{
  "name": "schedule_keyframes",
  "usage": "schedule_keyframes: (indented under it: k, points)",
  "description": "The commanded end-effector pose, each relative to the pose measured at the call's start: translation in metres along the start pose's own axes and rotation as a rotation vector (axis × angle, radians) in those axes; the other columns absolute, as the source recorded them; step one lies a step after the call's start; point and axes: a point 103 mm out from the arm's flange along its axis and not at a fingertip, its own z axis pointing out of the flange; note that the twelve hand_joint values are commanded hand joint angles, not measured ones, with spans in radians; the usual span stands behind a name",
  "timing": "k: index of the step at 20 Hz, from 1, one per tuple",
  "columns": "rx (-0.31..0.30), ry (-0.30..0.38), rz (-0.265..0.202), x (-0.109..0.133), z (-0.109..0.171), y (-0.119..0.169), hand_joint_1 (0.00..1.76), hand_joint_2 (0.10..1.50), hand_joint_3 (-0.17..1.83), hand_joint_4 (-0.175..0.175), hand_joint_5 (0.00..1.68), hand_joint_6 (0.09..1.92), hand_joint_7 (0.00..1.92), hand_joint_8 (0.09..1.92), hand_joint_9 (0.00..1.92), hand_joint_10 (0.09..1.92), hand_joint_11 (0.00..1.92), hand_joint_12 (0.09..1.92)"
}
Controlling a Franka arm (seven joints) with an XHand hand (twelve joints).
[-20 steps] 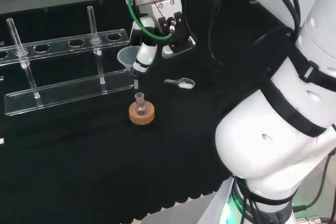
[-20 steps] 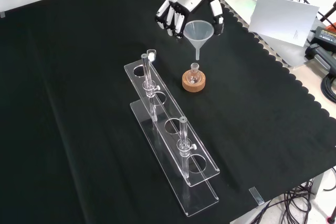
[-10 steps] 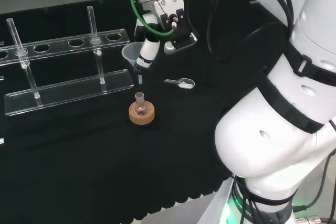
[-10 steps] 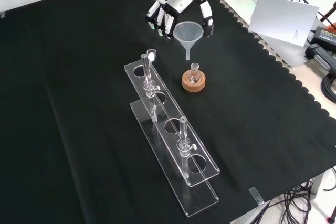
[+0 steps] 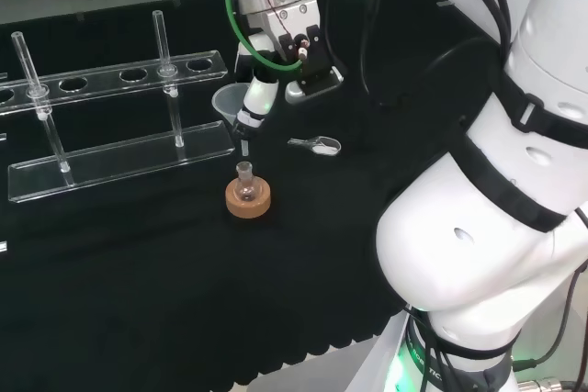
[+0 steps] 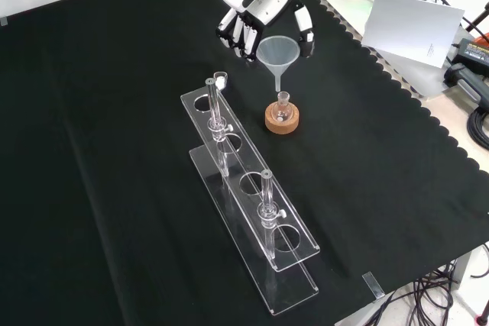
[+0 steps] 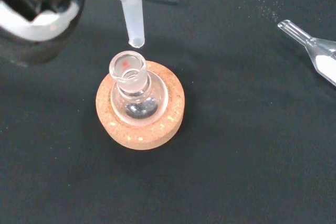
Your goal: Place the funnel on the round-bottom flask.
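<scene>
Your clear test-tube rack (image 6: 252, 211) runs along the black cloth (image 6: 114, 188) with two glass tubes (image 6: 267, 205) standing in it. In the front view your hand (image 6: 252, 5) comes in from the top, its fingers curled round the rim of the translucent funnel (image 6: 277, 55), which hangs upright with its stem tip just above the mouth of the round-bottom flask (image 6: 282, 107), not touching it. The wrist view shows that same gap. The flask sits upright in its cork ring (image 6: 281, 120). A small glass scoop (image 5: 315, 144) lies near it on the cloth.
</scene>
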Motion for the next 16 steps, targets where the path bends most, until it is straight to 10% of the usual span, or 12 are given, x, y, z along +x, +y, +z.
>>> schedule_keyframes:
  k: [1,16]
  points:
    - [0.002,0.001,0.001,0.001,0.001,-0.001,0.92,0.47,0.68,0.060,0.78,0.62,1.09,0.41,0.63,0.48,0.00,1.25]
    - [0.039,-0.021,0.004,0.000,0.013,0.006,0.92,0.47,0.69,0.062,0.78,0.62,1.09,0.42,0.63,0.48,0.00,1.23]
